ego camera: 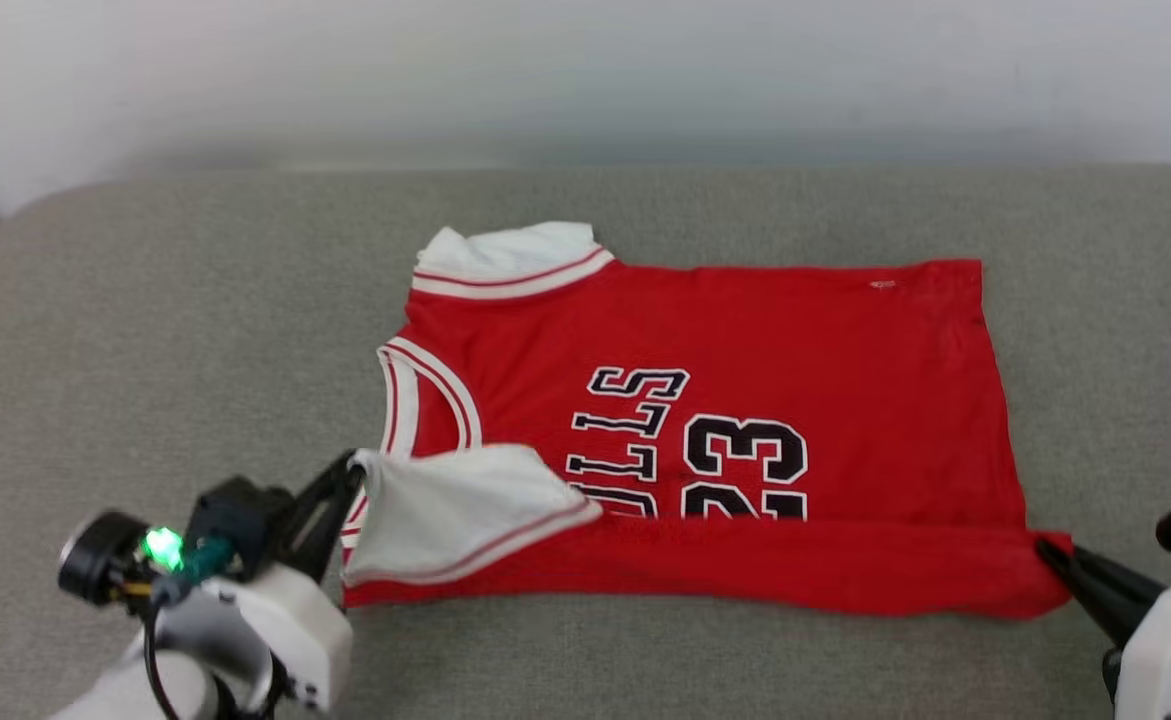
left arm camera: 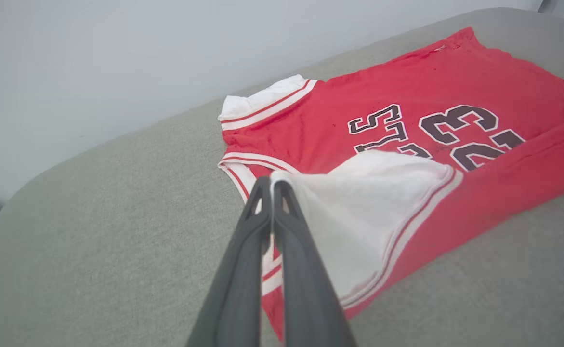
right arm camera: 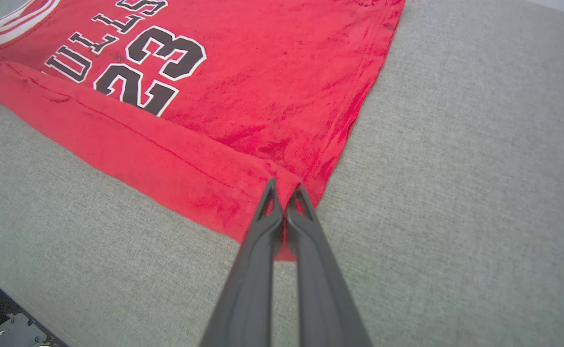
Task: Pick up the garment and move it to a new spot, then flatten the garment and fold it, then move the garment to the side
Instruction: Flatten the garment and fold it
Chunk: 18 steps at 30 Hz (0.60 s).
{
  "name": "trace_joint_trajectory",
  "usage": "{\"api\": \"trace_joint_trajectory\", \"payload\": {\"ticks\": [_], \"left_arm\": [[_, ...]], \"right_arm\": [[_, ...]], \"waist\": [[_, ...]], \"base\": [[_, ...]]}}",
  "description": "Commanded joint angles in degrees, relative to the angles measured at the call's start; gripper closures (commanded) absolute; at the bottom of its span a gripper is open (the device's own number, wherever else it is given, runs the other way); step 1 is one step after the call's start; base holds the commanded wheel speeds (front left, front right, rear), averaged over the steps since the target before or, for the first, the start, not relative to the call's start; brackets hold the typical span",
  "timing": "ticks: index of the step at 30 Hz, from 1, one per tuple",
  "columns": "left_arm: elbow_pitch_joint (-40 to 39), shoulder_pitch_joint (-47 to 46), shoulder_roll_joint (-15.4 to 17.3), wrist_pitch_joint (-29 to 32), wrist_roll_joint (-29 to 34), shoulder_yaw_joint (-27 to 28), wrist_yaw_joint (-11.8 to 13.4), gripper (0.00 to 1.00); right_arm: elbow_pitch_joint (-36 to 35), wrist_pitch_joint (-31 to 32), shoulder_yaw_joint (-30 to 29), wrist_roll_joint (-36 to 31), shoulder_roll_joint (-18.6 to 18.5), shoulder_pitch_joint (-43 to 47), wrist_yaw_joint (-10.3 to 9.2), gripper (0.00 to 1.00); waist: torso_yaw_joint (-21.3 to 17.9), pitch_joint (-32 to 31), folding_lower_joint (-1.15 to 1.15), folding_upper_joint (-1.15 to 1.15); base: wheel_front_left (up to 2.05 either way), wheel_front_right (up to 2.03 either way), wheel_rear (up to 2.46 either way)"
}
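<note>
Garment: red jersey lying flat mid-way across the grey padded surface, collar toward 9 o'clock, hem toward 3 o'clock in the head view.
Near edge: a long red band at 6 o'clock, turned up over the body of the jersey; I judge this the first lengthwise fold, partly made.
Near sleeve: white, stripe-trimmed, laid inward over the chest at 8 o'clock.
Far sleeve: white, bunched at 11 o'clock, not folded in.
Left gripper: at 8 o'clock; jaws pressed together, pinching the corner of the near sleeve.
Right gripper: at 4 o'clock; jaws closed on the near hem corner.
Reason for hold: the two pinched corners lie at opposite ends of the same edge, which probably keeps the band taut and straight while it is carried over.
Hidden: the lower part of the lettering under the band; its nearest letters under the sleeve.
Cut off: most of the right arm, beyond the frame edge at 4 o'clock.
Hard to make out: a small mark near the far hem, too small to read.
</note>
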Motion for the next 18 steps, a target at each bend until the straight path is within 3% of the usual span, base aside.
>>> {"api": "trace_joint_trajectory", "payload": {"ticks": [1,7,18], "left_arm": [[0.84,-2.94,0.25,0.91,0.76,0.42,-0.93,1.0],[6.52,-10.81,-0.78,2.56,1.39,1.16,-4.92,1.0],[19.67,-17.73,-4.65,2.18,1.34,0.66,-9.13,1.0]], "right_arm": [[-0.85,0.58,-0.82,-0.41,0.6,-1.74,-0.04,1.0],[-1.21,2.31,-1.92,-1.62,1.94,-6.41,-0.04,1.0],[4.01,2.28,0.94,-3.42,3.68,-15.38,-0.04,1.0]], "waist": [[-1.24,3.4,-0.01,0.0],[-2.55,8.82,-0.01,0.0],[-3.3,16.23,-0.01,0.0]], "base": [[0.0,0.0,0.0],[0.0,0.0,0.0],[0.0,0.0,0.0]]}}
